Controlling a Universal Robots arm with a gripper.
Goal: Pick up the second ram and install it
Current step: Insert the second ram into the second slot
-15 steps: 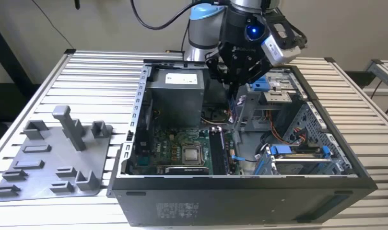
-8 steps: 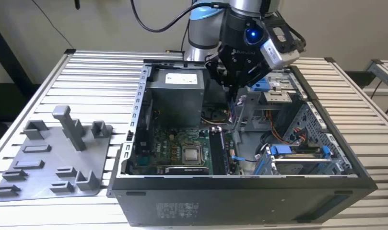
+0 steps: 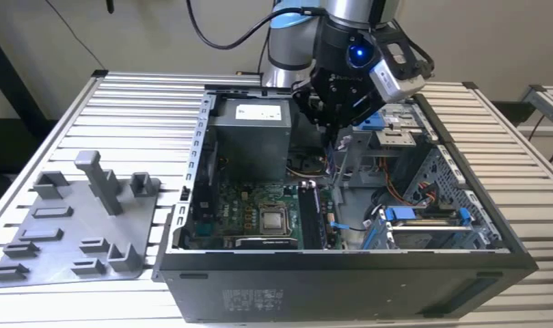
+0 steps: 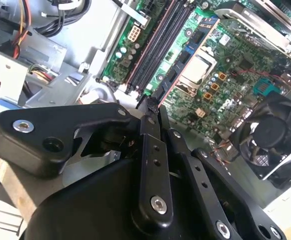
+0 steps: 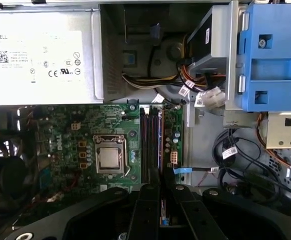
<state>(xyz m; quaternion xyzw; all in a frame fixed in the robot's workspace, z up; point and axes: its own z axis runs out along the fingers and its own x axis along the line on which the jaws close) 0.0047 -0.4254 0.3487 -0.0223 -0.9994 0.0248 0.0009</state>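
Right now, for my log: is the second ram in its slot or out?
Out: the gripper grips the second ram edge-on, above the motherboard slots.

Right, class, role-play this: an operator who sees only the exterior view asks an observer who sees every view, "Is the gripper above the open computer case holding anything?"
Observer: Yes. In the second wrist view the gripper is shut on the second ram, a thin dark strip seen edge-on.
Operator: How does it sit against the board's slots?
Observer: In the first wrist view the long black slots appear just beyond its tip and run the same way as the strip.
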